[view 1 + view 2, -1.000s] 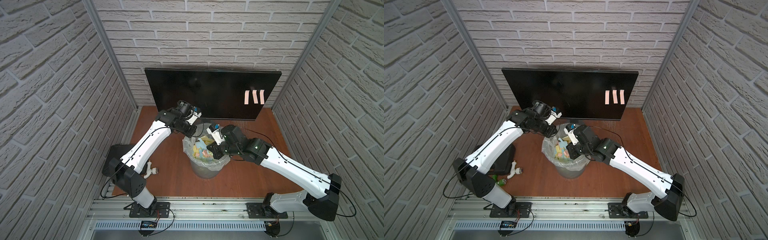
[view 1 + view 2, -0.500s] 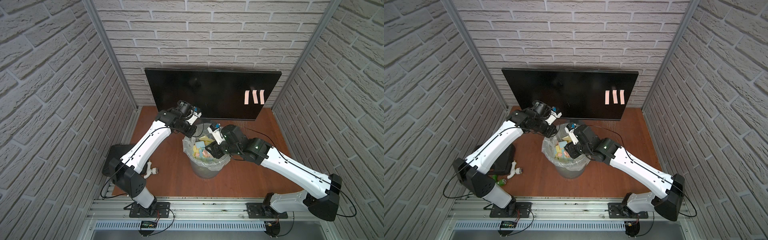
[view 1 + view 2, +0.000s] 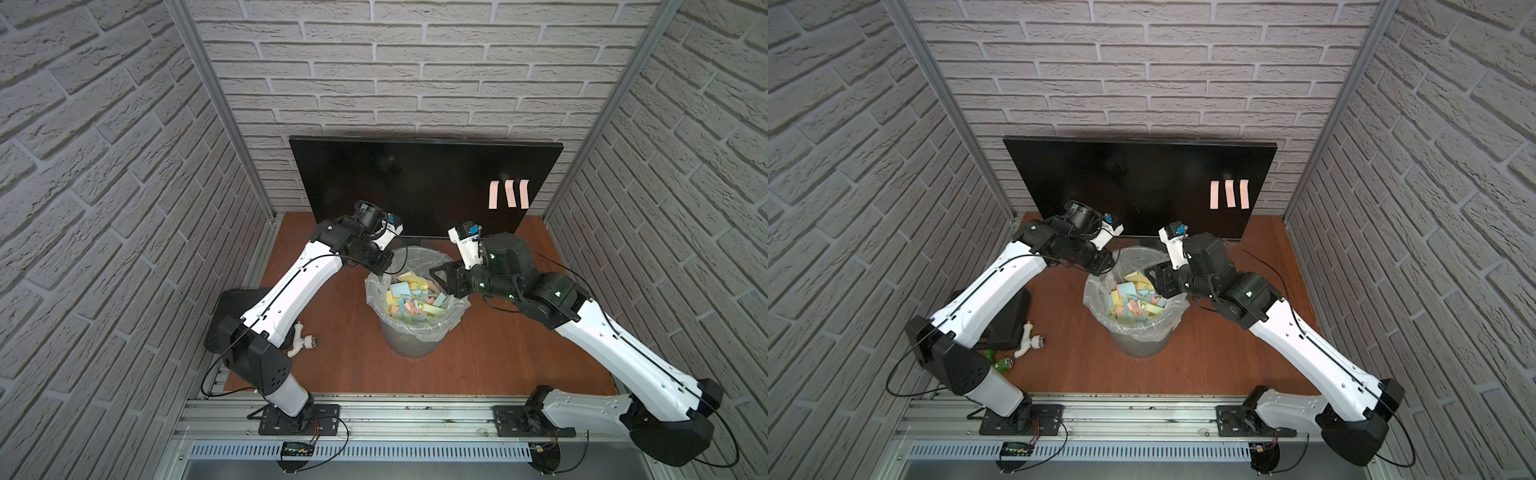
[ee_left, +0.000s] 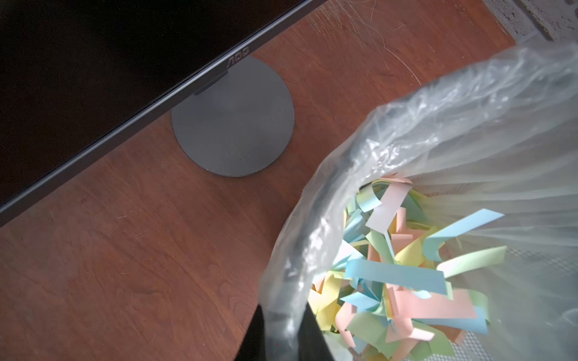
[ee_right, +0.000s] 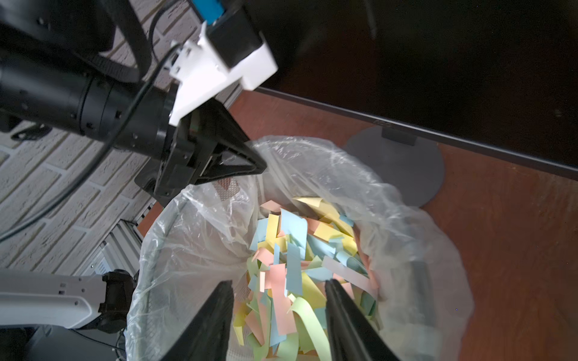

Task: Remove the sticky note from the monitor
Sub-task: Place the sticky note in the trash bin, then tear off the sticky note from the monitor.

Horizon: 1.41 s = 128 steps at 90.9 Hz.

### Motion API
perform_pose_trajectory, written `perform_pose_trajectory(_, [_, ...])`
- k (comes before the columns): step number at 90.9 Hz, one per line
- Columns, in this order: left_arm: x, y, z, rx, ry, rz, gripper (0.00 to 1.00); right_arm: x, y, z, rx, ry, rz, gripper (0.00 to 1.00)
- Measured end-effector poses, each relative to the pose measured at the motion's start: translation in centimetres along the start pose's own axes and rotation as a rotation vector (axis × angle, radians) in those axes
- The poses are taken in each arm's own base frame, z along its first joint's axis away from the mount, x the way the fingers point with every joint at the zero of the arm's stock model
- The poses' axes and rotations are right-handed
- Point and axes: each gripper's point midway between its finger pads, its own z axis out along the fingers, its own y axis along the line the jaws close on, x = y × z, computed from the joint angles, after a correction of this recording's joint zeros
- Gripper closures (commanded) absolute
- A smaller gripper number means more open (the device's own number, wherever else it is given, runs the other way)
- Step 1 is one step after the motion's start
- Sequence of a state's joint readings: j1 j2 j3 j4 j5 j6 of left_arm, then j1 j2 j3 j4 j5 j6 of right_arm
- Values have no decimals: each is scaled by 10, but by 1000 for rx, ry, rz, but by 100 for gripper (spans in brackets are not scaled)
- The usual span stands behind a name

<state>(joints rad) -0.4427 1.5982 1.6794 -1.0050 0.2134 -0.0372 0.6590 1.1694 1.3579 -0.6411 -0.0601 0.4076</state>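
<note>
Brown wooden tabletop [image 3: 478, 357] bears the monitor [image 3: 415, 183], pale brick walls [image 3: 415, 62] around

The monitor [image 4: 93, 62] shows a dark blank screen and a thin lower bezel bearing the AOC logo. Its round grey stand base [image 4: 233, 131] rests flat on the reddish-brown table [image 4: 125, 265]. Near the base, but apart from it, stands the mesh bin [image 4: 544, 259], fitted with a clear plastic liner [image 4: 469, 125]. The bin holds a loose pile of paper strips [image 4: 400, 275] — blue, pink, yellow, green and white. The left gripper [image 4: 283, 334] is visible only as two black fingers [image 4: 258, 334] — closed on the liner-covered rim.
</note>
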Motion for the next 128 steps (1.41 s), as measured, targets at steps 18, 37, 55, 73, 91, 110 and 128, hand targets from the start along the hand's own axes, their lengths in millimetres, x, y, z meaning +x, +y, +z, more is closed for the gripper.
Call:
perform_pose_trajectory(18, [0,0,0,0,0,0,83,-22,-24,-25,1,-85,123,50])
perform_pose_trajectory(37, [0,0,0,0,0,0,83,-28,-51,-48,33,-156,249,50])
perform_pose_trajectory(55, [0,0,0,0,0,0,83,-9,-95,-53,103,-174,422,51])
perform_pose_trajectory(73, [0,0,0,0,0,0,83,4,-132,-59,128,-223,605,51])
perform_pose_trajectory(91, [0,0,0,0,0,0,83,-1,-155,-70,99,-304,734,51])
perform_pose_trajectory(110, [0,0,0,0,0,0,83,-20,-155,-77,47,-368,747,51])
perform_pose_trajectory(128, [0,0,0,0,0,0,83,-47,-173,-86,42,-456,784,50])
